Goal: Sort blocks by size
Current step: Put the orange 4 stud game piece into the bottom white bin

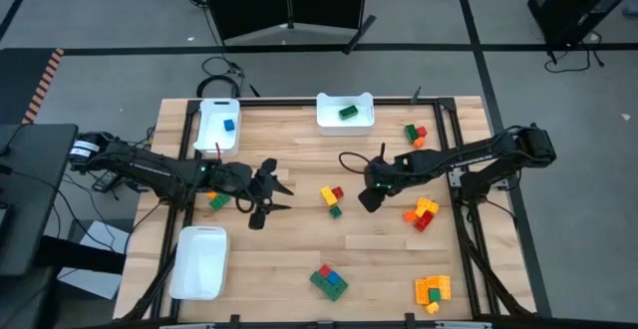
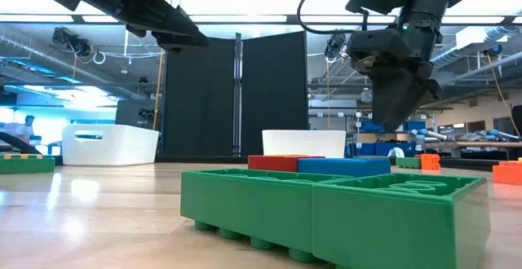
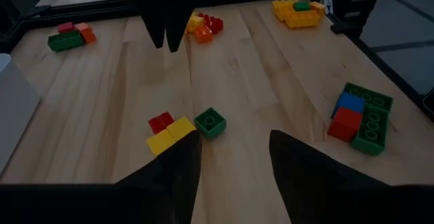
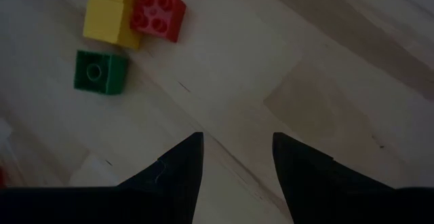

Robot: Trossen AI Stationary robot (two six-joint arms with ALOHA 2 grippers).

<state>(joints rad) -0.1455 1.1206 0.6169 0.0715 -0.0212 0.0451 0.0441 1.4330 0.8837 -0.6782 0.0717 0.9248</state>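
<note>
A yellow-and-red brick cluster and a small green brick lie on the wooden table's middle. My left gripper is open and empty to their left, above the table; they lie just past its fingers in the left wrist view. My right gripper is open and empty to their right, pointing down; its wrist view shows the cluster and the green brick. In the low view both grippers hang clear of the table.
White trays: far left with a blue brick, far middle with a green brick, near left. Other bricks: green-blue-red cluster, orange-yellow cluster, orange-red cluster, far-right group, green-orange one under my left arm.
</note>
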